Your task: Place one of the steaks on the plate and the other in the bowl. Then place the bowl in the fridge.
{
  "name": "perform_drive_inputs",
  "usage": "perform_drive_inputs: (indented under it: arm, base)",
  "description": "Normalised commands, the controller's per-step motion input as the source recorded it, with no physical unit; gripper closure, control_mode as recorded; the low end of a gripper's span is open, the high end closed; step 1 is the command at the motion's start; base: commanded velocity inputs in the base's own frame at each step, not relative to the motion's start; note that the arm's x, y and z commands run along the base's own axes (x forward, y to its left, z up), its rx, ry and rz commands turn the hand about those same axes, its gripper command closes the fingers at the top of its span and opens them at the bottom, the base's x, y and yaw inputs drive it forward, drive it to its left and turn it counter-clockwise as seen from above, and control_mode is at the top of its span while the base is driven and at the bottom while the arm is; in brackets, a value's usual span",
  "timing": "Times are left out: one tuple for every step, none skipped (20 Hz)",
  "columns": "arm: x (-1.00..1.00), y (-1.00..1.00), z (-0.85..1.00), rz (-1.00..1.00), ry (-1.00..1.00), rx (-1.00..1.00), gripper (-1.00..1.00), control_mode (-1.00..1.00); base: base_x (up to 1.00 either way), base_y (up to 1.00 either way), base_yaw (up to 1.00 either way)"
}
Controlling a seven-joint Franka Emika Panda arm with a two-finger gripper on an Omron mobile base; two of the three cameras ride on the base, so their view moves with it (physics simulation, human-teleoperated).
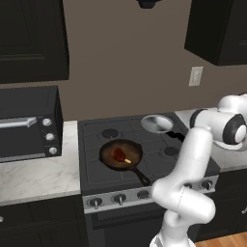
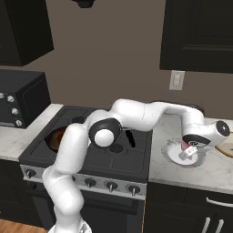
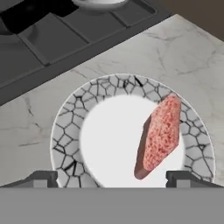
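Gripper (image 3: 112, 179): jaws spread wide, holding nothing.
Marbled steak (image 3: 159, 135): on the plate (image 3: 65, 131), probably resting tilted.
Other steak (image 1: 119, 155): in the skillet (image 1: 121, 155), left of the gripper.

I see the pinkish-red marbled steak (image 3: 159, 135) tilted on edge on the white plate (image 3: 65, 131), whose rim bears a cracked pattern. I see the reddish-brown steak (image 1: 119, 155) lying flat in the black skillet (image 1: 108, 159).
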Motion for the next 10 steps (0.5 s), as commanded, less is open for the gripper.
perform_drive_inputs:
  arm:
    - [-0.52, 0.54, 0.65, 0.06, -0.06, -0.06, -1.0, -1.0]
    - [-0.48, 0.58, 0.65, 0.05, -0.06, -0.06, -1.0, -1.0]
    - [-0.45, 0.6, 0.66, 0.03, -0.04, -0.07, -1.0, -1.0]
    - [-0.41, 0.56, 0.79, 0.02, -0.02, -0.06, -1.0, -1.0]
    - [-0.44, 0.52, 0.78, 0.0, 0.0, -0.06, -1.0, -1.0]
    - [-0.54, 0.51, 0.72, 0.0, -0.03, -0.07, -1.0, -1.0]
    - [-0.61, 0.49, 0.66, 0.0, -0.04, -0.07, -1.0, -1.0]
    - [-0.68, 0.38, 0.59, 0.0, -0.05, -0.06, -1.0, -1.0]
    - [-0.66, 0.38, 0.51, 0.0, -0.05, -0.04, -1.0, -1.0]
    - [-0.62, 0.44, 0.47, -0.03, -0.03, -0.04, -1.0, -1.0]
  base:
    - [0.0, 0.0, 0.0]
    - [0.0, 0.0, 0.0]
    - [0.0, 0.0, 0.0]
    - [0.0, 0.0, 0.0]
    - [0.0, 0.0, 0.0]
    - [0.0, 0.0, 0.0]
    - [0.0, 0.0, 0.0]
    - [0.0, 0.0, 0.0]
    - [0.0, 0.0, 0.0]
    - [0.0, 0.0, 0.0]
